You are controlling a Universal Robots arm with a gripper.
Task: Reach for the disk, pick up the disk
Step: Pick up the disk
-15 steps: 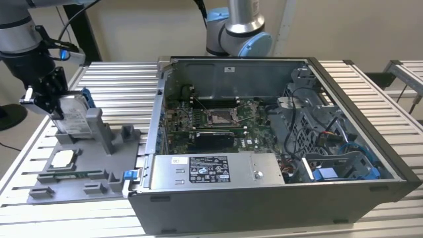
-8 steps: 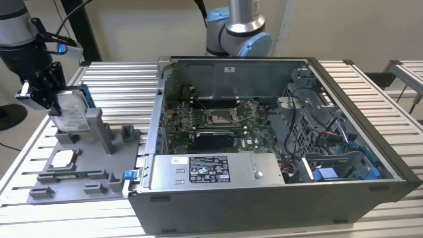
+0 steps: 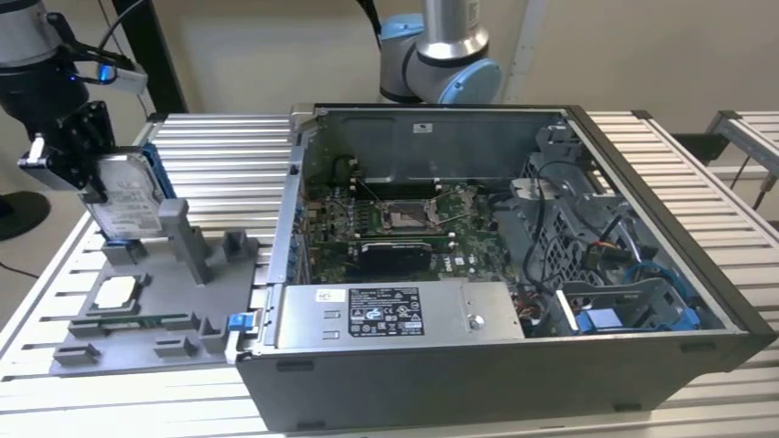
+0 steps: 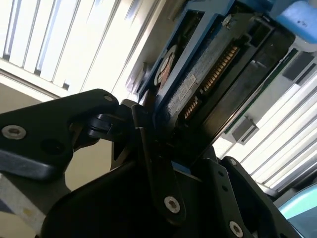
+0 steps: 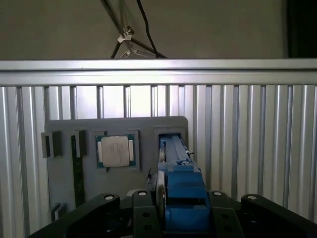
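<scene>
The gripper [image 3: 88, 169] is clamped on the disk [image 3: 131, 199], seemingly across its thickness. It holds the disk upright on edge over the grey fixture tray [image 3: 146, 306] at the exterior view's left, beside the open computer case [image 3: 681, 301]. The drive looks dense, rigid and smooth-faced, so probably slick and sensitive to shock. Its blue plastic bracket [image 5: 181, 191] likely offers a kinder hold. A square processor chip [image 5: 115, 150] lies flat in the tray.

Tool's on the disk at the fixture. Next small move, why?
Probably a short straight lift: the tool looks shut on the disk, which stands upright with its lower end at the slot of the grey fixture; moving sideways might snag it.
</scene>
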